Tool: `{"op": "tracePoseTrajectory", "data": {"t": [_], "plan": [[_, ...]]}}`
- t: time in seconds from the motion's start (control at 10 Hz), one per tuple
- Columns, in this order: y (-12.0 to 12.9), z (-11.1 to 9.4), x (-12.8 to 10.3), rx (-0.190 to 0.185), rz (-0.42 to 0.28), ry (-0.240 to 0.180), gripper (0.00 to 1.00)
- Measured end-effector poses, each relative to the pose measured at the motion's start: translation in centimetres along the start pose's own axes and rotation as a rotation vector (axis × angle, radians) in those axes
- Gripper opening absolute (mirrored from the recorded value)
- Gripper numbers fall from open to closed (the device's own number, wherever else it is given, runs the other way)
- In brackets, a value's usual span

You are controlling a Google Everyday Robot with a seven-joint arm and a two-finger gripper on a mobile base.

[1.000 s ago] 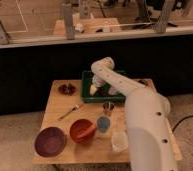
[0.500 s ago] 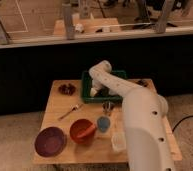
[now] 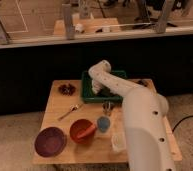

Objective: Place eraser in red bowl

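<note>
While the gripper [image 3: 96,90] sits low in the green tray [image 3: 120,76] at frame centre, jaws together | eraser hidden beneath it, grasp unconfirmed | red bowl [image 3: 73,129] lower centre on bench [image 3: 57,102] | risk: shallow pinch slips on lift, eraser drops back into tray

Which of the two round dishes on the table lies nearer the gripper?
The red bowl, beside the blue cup. The gripper is down in the green tray; the purple dish sits farther off, at the table's near corner.
</note>
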Motion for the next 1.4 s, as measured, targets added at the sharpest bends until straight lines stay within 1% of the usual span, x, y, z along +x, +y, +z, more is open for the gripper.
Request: {"op": "tracePoseTrajectory", "data": {"t": [0.2,0.4,0.6,0.7,0.8,0.9,1.0,1.1,1.2,1.3,1.4], "plan": [[-0.5,-1.6,-0.1,-0.027,0.002,-0.028,0.00],[-1.0,-5.0,-1.1,-0.066,0.008,-0.078,0.00],[-1.8,-7.2,-1.3,-0.106,0.021,-0.131,0.00],[-2.0,-8.7,-1.4,-0.153,0.028,-0.173,0.00],[-2.2,-10.9,-1.2,-0.240,0.035,-0.232,0.00],[-2.2,-12.1,-0.9,-0.311,0.042,-0.268,0.00],[-1.6,-13.7,0.1,-0.401,0.050,-0.302,0.00],[-0.8,-14.9,0.8,-0.447,0.050,-0.320,0.00],[0.2,-15.8,1.4,-0.467,0.040,-0.327,0.00],[2.1,-17.0,2.7,-0.489,0.010,-0.324,0.00],[3.5,-17.9,3.5,-0.498,-0.017,-0.322,0.00]]}}
